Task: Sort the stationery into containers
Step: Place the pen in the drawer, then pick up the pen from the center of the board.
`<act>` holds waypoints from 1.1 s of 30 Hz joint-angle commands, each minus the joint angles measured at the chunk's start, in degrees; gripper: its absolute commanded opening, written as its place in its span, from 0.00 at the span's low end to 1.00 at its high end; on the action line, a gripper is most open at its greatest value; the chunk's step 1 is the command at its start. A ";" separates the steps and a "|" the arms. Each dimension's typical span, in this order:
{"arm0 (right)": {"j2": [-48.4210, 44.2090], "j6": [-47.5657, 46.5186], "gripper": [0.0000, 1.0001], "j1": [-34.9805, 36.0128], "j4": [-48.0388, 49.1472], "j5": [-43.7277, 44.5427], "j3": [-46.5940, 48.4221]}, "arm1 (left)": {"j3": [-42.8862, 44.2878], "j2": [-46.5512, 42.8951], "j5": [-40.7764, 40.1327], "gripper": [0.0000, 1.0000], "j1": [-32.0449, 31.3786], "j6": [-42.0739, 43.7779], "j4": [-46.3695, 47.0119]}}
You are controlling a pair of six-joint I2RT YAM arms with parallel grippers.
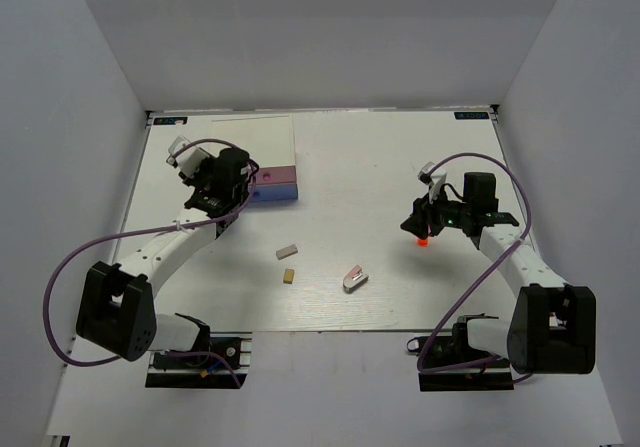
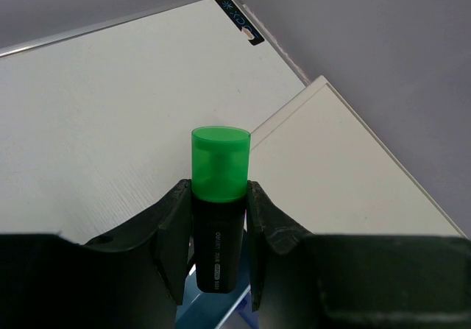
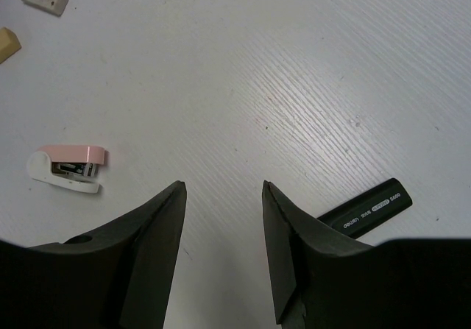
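We see a white table [image 1: 400, 157] with a fine wood grain, boxed in by plain pale-grey walls [image 1: 320, 27].

The flat-topped box of drawers [image 1: 255, 152] sits at the far left, its pink and blue fronts facing us. Beside it, our left gripper [image 2: 219, 196] clenches a black marker with a translucent green cap [image 2: 220, 163]. Our right gripper [image 3: 224, 189] hangs spread and empty, with a black marker barrel [image 3: 364, 210] just beside one finger. The white-pink oblong piece [image 1: 354, 278], the grey-white eraser [image 1: 288, 252] and the tan eraser [image 1: 288, 276] lie mid-table.
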 commanded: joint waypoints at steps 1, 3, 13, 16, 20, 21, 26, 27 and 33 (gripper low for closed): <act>0.38 -0.34 0.52 -0.57 2.21 -0.73 0.86 | -0.06 -2.13 0.28 0.11 -0.18 -1.77 -2.21; 0.47 -0.34 0.52 -0.65 2.39 -0.47 0.86 | -0.07 -2.65 1.06 0.20 -0.18 -1.77 -2.21; -0.06 -0.86 0.53 -0.66 2.39 -0.47 0.07 | -1.30 -9.16 4.14 0.70 -0.71 1.13 -3.79; -0.06 -0.86 0.53 -0.57 2.56 -0.64 -0.02 | -1.30 -12.05 5.63 0.73 -0.71 3.50 -3.18; 0.12 -0.86 0.53 -0.66 2.91 -0.38 0.07 | -1.30 -16.18 6.25 0.67 -0.71 4.74 -4.05; 0.20 -0.69 0.53 -0.57 2.91 -0.38 0.07 | -1.30 -16.89 6.86 0.62 -0.71 4.74 -5.45; 2.22 2.56 0.35 -0.66 3.44 2.78 0.95 | -1.82 -18.74 9.50 0.06 0.08 4.74 -12.13; 2.75 3.35 0.30 -0.66 2.83 3.74 2.08 | -1.82 -19.44 10.29 0.01 0.08 3.61 -15.02; 4.77 9.06 0.33 -0.74 3.00 14.62 3.05 | -7.09 -25.68 12.14 0.27 0.08 -0.71 -18.47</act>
